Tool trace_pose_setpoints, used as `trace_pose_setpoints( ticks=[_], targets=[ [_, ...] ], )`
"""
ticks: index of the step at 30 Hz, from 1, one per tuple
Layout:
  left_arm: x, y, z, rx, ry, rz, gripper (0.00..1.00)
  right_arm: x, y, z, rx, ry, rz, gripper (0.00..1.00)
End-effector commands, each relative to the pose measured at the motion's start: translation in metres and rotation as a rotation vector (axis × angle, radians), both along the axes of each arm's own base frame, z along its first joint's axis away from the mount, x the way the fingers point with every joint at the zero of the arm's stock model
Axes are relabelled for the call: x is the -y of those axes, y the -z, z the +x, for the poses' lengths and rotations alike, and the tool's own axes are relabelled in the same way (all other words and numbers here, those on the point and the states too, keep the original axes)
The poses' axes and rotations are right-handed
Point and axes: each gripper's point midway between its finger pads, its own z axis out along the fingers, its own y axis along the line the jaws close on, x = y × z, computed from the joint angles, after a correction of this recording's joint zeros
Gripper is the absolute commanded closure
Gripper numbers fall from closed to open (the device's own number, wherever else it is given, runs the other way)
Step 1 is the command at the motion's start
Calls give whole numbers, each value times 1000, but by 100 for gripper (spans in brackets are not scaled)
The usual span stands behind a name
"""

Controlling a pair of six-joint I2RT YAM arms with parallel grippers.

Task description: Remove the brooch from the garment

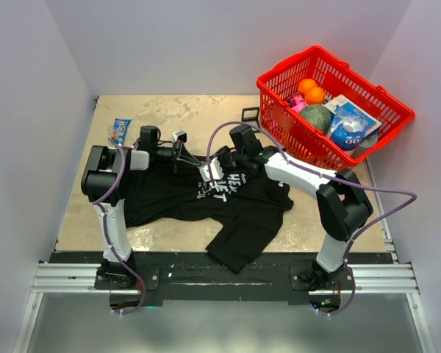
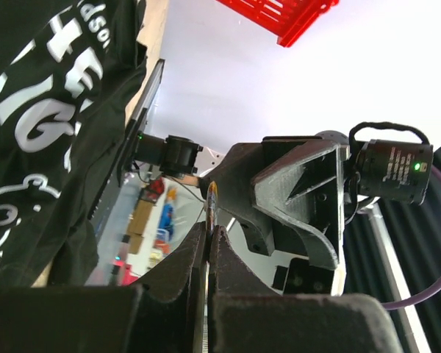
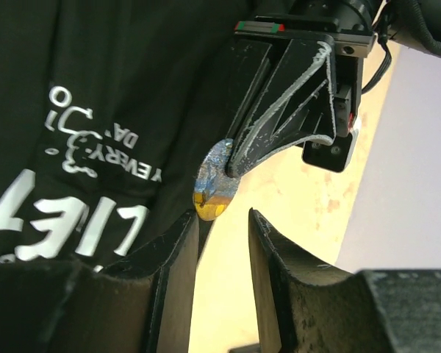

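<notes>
Item: brooch — small roundish disc, silvery-blue face with a yellow patch at the lower rim. Position: raised above the tabletop, against the edge of the garment in the right wrist view. Seen edge-on as a thin sliver in the left wrist view, with the right gripper's black fingers right behind it. Whether attached to the cloth: cannot tell.

Held by: left gripper, fingers pressed together and clamped on the brooch, tips reaching in from the upper right of the right wrist view.

Adjacent: right gripper, fingers apart, gap directly beneath the disc. One fingertip just beside the lower rim, not closed on the brooch.

Garment: black short-sleeved T-shirt with white lettering on the chest. Spread rumpled across the middle of the table, one sleeve trailing toward the near edge. Both grippers meeting at its far edge.

Surroundings:
- Red basket at the far right, containing two oranges, a green round item and a blue-and-white bag.
- Black wire frame just left of the basket.
- Blue snack packet at the far left of the table, well apart from the shirt's lettering.
</notes>
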Motion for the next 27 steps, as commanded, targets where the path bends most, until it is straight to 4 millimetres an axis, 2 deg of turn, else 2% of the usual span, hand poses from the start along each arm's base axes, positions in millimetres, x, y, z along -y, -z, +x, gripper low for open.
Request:
trace_pose_setpoints(
  ticks=[1,20,27],
  targets=[
    [-2,-7,-21,-142,34,-12,100,-13,-23,12,81,31,102,65],
    [-1,-3,-22,-263,0,20,100,-21,-4,-3,-53,31,99,69],
    [1,-4,-18,-260,-11,27,100,-23,2,-4,-68,28,92,63]
  ],
)
